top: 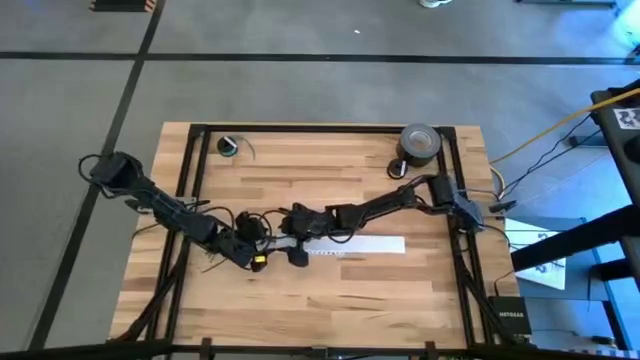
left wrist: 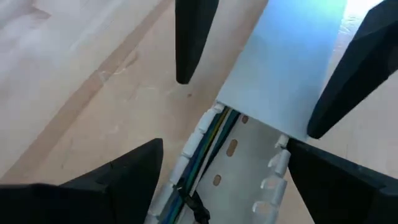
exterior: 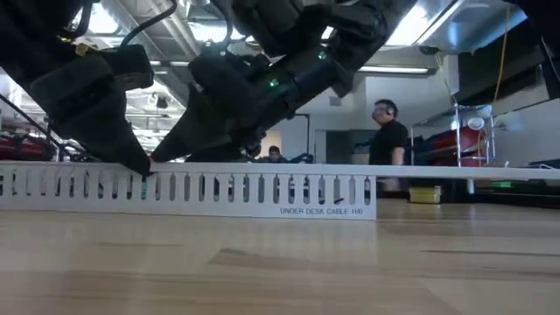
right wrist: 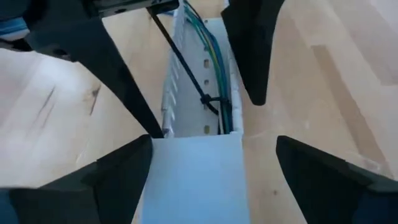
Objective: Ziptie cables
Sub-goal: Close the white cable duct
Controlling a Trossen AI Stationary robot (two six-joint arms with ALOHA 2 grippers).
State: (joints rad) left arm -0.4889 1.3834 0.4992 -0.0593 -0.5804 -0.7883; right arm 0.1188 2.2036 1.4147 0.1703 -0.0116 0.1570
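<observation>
Between both grippers' spread, empty jaws, the white slotted channel (right wrist: 199,93) holds the cables (right wrist: 214,56), ziptie (right wrist: 208,101) looped around them.

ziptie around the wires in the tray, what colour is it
Black. The ziptie is looped around the green and blue wires in the white tray; the right wrist view shows it best.

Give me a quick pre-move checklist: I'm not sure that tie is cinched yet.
1. Ziptie looped around the cables: ok.
2. Loop pulled tight: cannot tell.
3. Ziptie tail gripped: not ok; left gripper and right gripper are both open, straddling the tray.
4. Cables lying inside the white slotted tray: ok.
5. Tray cover clear of the loop: ok.
</observation>
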